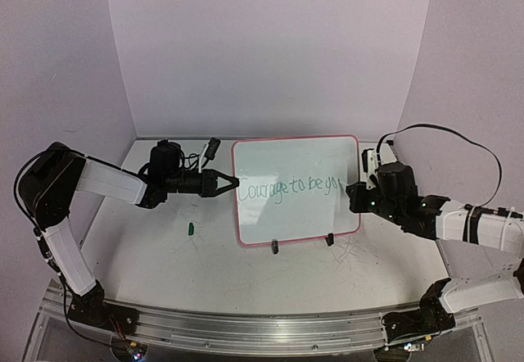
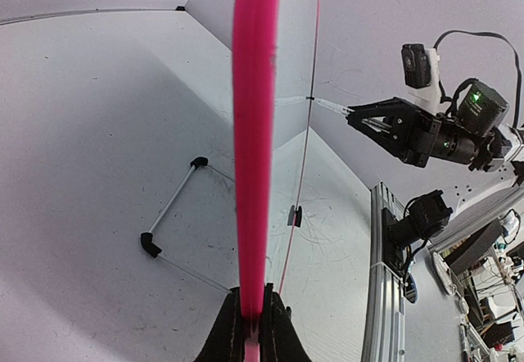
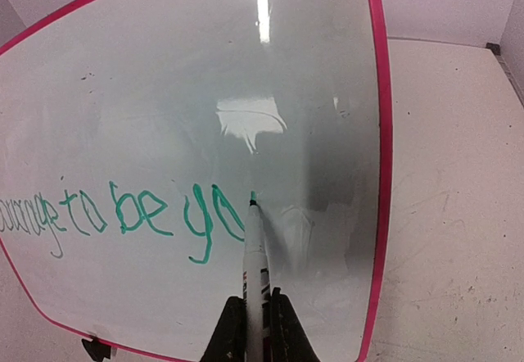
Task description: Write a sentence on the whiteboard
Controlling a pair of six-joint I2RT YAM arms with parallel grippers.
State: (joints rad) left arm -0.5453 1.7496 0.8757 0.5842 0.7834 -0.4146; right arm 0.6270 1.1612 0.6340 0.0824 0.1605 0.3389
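Pink-framed whiteboard [image 1: 286,161] upright, left hand [image 1: 235,183] clamped on its edge, right hand [image 3: 255,309] gripping marker [image 3: 255,247], tip at unfinished green sentence [image 3: 123,210]

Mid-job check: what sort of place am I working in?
Probably a robotics lab test cell: plain enclosure walls, a scratched white tabletop, an aluminium mounting rail, and cluttered equipment beyond it.

White links [image 1: 110,183], black joints [image 1: 47,186], black left tool [image 1: 236,182], looping cables [image 1: 446,131].

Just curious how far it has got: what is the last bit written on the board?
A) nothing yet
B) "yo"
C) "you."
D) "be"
B: the sentence on the whiteboard ends at "yo", with the marker tip right beside the o.
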